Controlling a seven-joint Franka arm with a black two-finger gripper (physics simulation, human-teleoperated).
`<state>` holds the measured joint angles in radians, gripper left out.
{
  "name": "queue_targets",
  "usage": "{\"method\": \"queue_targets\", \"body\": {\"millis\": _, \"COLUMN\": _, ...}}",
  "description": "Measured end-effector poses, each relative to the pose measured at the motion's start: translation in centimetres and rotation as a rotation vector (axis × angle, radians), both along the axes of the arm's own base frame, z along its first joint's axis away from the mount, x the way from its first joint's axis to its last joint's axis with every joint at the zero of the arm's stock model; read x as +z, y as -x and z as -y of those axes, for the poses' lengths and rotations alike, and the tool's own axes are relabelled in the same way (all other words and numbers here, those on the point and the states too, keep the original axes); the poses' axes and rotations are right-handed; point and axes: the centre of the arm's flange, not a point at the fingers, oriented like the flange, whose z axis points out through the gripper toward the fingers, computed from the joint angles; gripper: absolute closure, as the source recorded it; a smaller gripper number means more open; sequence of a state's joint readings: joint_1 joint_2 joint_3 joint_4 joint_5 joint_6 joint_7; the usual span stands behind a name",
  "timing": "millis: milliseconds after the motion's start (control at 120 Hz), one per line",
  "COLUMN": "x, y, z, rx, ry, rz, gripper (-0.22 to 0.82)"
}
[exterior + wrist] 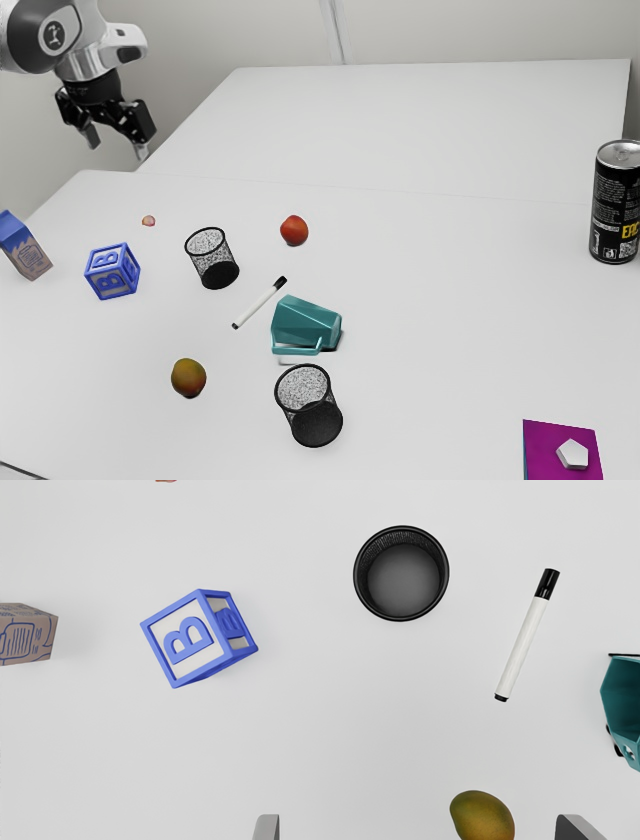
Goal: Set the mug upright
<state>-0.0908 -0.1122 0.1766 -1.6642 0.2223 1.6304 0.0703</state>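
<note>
The gripper (118,150) hangs high at the exterior view's upper left, well away from the mug. In the wrist view the gripper (417,827) has its two fingertips far apart, open, with nothing held. A teal mug (306,323) lies on its side on the table, its handle toward the exterior view's bottom. Part of the same mug (622,695) shows at the wrist view's edge, its hollow inside visible beyond the white marker.
Near the mug are a white marker (260,302), a mesh cup (309,406), a mango (188,378) and a tomato (294,230). Another mesh cup (212,259), a blue block (112,271) and a carton (24,246) stand closer to the arm. A can (615,202) stands far off.
</note>
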Motion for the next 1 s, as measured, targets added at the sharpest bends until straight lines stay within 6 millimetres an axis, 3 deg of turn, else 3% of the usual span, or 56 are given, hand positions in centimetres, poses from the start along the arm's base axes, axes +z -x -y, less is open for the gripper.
{"method": "queue_targets", "body": {"millis": 225, "x": -0.5, "y": -0.7, "z": 0.2, "rx": -0.026, "ry": 0.017, "rz": 0.010, "gripper": 0.00}}
{"method": "queue_targets", "body": {"millis": 400, "x": -3.4, "y": -2.0, "z": 0.6, "rx": -0.035, "ry": 0.083, "rz": -0.007, "gripper": 0.00}}
{"method": "queue_targets", "body": {"millis": 542, "x": -8.6, "y": -2.1, "z": 1.5, "rx": -0.008, "ry": 0.259, "rz": -0.078, "gripper": 0.00}}
{"method": "queue_targets", "body": {"millis": 858, "x": -21.8, "y": -1.2, "z": 0.6, "rx": 0.182, "ry": 0.609, "rz": -0.268, "gripper": 0.00}}
{"method": "queue_targets", "body": {"millis": 1000, "x": -25.9, "y": -1.1, "z": 3.0, "rx": 0.208, "ry": 0.693, "rz": -0.340, "gripper": 0.00}}
